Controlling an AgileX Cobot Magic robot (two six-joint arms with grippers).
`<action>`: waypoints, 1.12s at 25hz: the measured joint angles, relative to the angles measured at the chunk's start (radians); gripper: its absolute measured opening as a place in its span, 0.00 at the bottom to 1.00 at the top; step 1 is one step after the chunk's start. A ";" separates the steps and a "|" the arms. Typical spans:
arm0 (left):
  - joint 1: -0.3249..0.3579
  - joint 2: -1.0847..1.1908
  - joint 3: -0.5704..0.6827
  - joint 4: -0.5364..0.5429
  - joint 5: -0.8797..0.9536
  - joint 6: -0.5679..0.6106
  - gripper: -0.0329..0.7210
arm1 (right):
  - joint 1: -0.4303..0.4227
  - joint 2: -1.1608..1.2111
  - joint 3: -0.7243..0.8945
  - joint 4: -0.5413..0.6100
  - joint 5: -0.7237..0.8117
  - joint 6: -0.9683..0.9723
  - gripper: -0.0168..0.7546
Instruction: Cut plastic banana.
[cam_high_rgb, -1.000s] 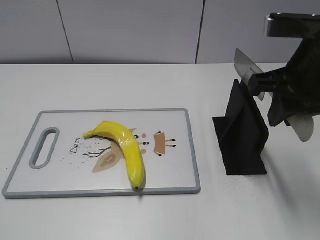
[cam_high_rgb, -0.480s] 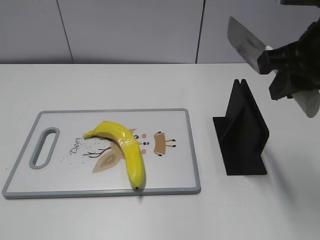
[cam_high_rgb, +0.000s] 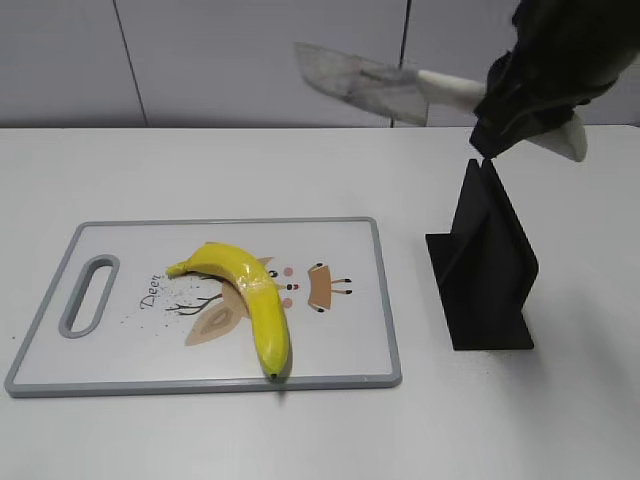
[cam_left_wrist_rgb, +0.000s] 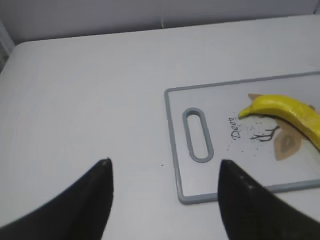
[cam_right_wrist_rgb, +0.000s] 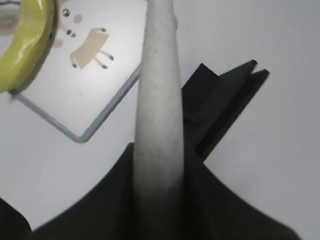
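Observation:
The plastic banana (cam_high_rgb: 250, 295) is glossy yellow and curved, lying on a white cutting board (cam_high_rgb: 130, 350) with a grey rim. It also shows in the left wrist view (cam_left_wrist_rgb: 287, 111) and the right wrist view (cam_right_wrist_rgb: 27, 45). My right gripper (cam_high_rgb: 515, 95) is shut on the white handle of a knife (cam_high_rgb: 360, 82), held high above the table with the blade pointing left. The handle (cam_right_wrist_rgb: 159, 100) runs up the middle of the right wrist view. My left gripper (cam_left_wrist_rgb: 165, 175) is open and empty, over the table left of the board's handle slot (cam_left_wrist_rgb: 197, 135).
A black knife stand (cam_high_rgb: 485, 265) stands on the table right of the board, also in the right wrist view (cam_right_wrist_rgb: 220, 105). The board has a printed deer drawing (cam_high_rgb: 300, 285). A grey wall runs behind the white table.
My right gripper lifted the knife out of the black stand, swung it up and to the left, and the blade now points left above the board's far right side.

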 joint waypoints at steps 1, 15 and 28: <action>0.000 0.042 -0.010 -0.026 -0.012 0.038 0.90 | 0.000 0.031 -0.034 0.016 0.028 -0.061 0.27; -0.244 0.627 -0.343 -0.233 -0.016 0.659 0.88 | 0.000 0.308 -0.317 0.186 0.201 -0.788 0.27; -0.386 1.151 -0.615 -0.229 0.118 0.933 0.84 | 0.000 0.377 -0.327 0.394 0.202 -1.139 0.27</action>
